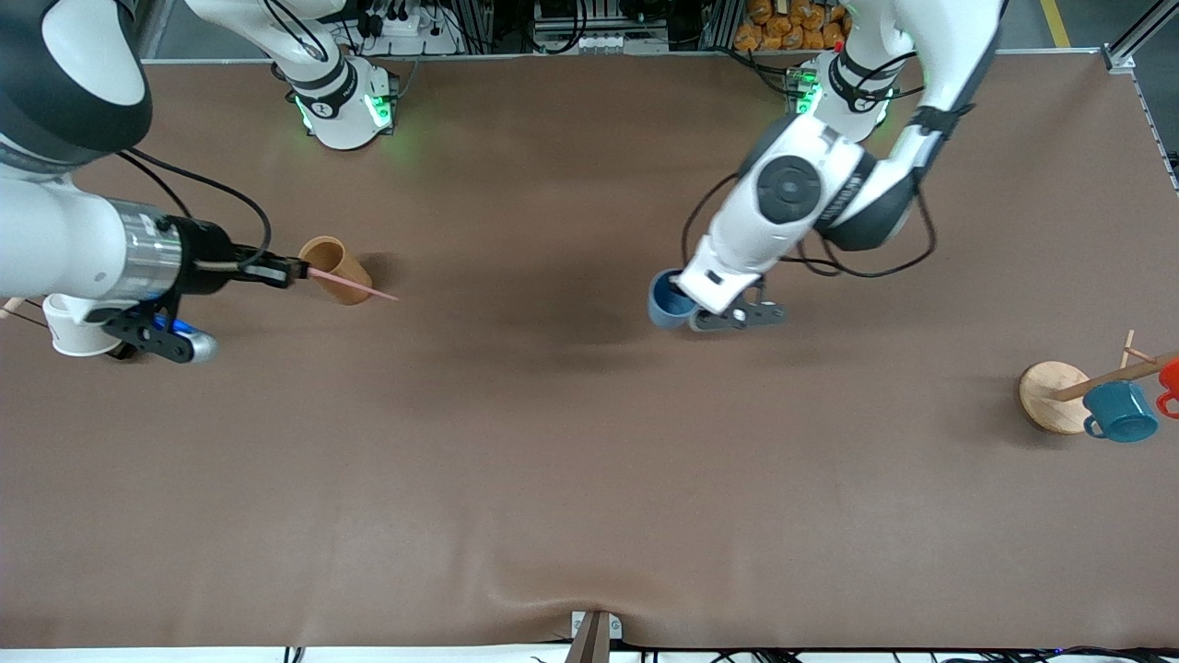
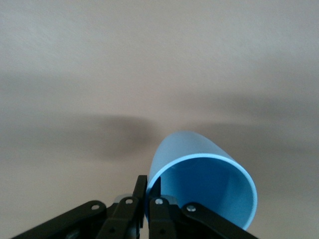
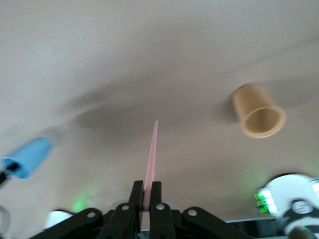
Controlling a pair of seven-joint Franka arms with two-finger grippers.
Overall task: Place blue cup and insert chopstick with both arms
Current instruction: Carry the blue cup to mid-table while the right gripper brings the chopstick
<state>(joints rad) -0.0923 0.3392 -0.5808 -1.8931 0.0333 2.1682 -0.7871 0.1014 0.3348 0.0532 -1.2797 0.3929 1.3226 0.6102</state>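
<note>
The left end effector (image 1: pixel 741 316) pinches the blue cup (image 1: pixel 669 300) by its rim, seemingly just above mid-desk (image 1: pixel 553 460). Over the right arm's end, the right end effector (image 1: pixel 293 271) clamps the chopstick (image 1: pixel 355 284), its long axis pointing toward the cup, well apart

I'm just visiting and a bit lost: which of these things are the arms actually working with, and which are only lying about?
In use:
- blue cup, gripped by the left tool
- pale-pink chopstick, gripped by the right tool

Lying about:
- tan wooden cylinder
- white cup
- wooden mug rack with a teal mug and a red-orange one
</note>
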